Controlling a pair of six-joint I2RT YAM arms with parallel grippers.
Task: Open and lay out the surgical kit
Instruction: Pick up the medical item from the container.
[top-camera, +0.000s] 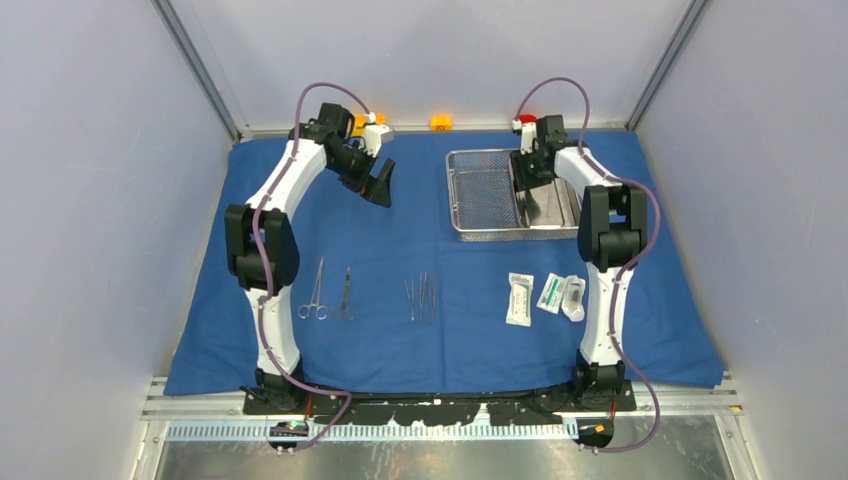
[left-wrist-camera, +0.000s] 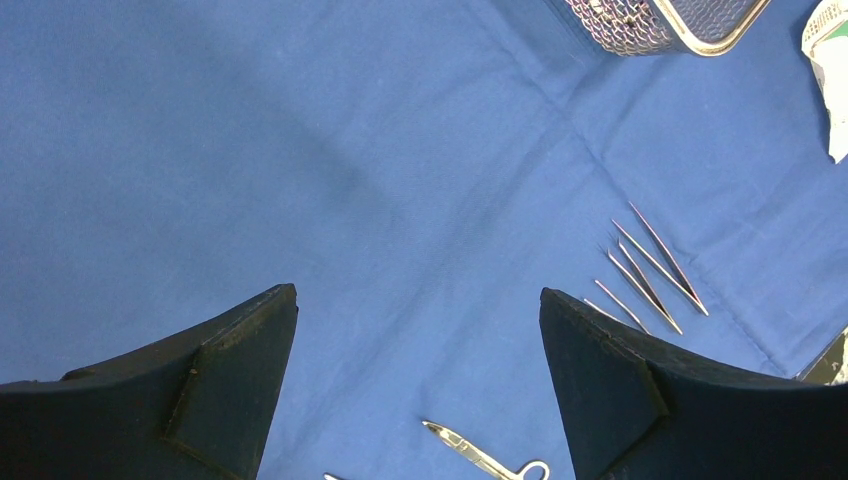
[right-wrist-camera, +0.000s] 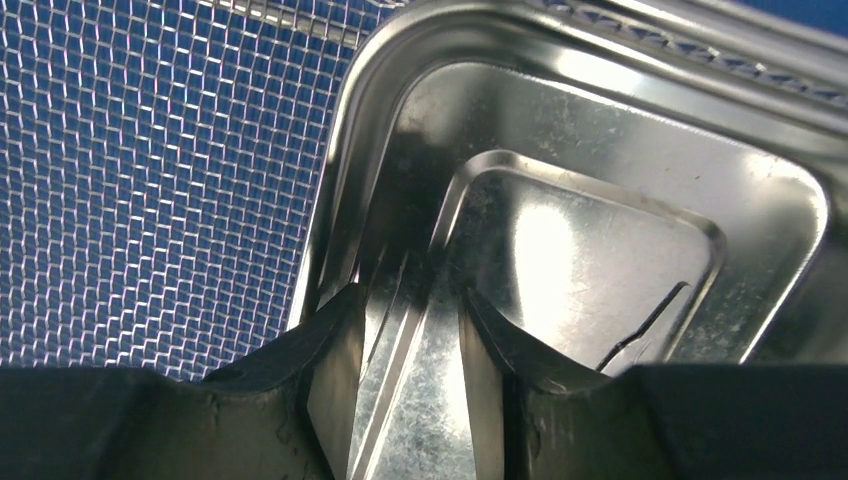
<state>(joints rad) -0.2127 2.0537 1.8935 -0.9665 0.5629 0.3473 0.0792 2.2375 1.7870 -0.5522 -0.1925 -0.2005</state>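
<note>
The blue cloth (top-camera: 430, 350) lies spread flat. On it stands the wire-mesh basket (top-camera: 480, 190) with the steel tray (top-camera: 548, 205) in its right half. My right gripper (top-camera: 527, 165) is in the basket, its jaws closed on the tray's left rim (right-wrist-camera: 400, 300); the mesh (right-wrist-camera: 150, 180) shows to the left. My left gripper (top-camera: 380, 185) hangs open and empty above bare cloth (left-wrist-camera: 420, 300). Scissors (top-camera: 314, 290), forceps (top-camera: 346, 293) and tweezers (top-camera: 422, 297) lie in a row near the front, with three white packets (top-camera: 545, 296) to their right.
Two orange blocks (top-camera: 440, 122) and a small red block (top-camera: 527, 118) sit past the cloth's back edge. Grey walls close in on both sides. In the left wrist view the tweezers (left-wrist-camera: 650, 265), scissors tip (left-wrist-camera: 480, 455) and a basket corner (left-wrist-camera: 660, 20) show.
</note>
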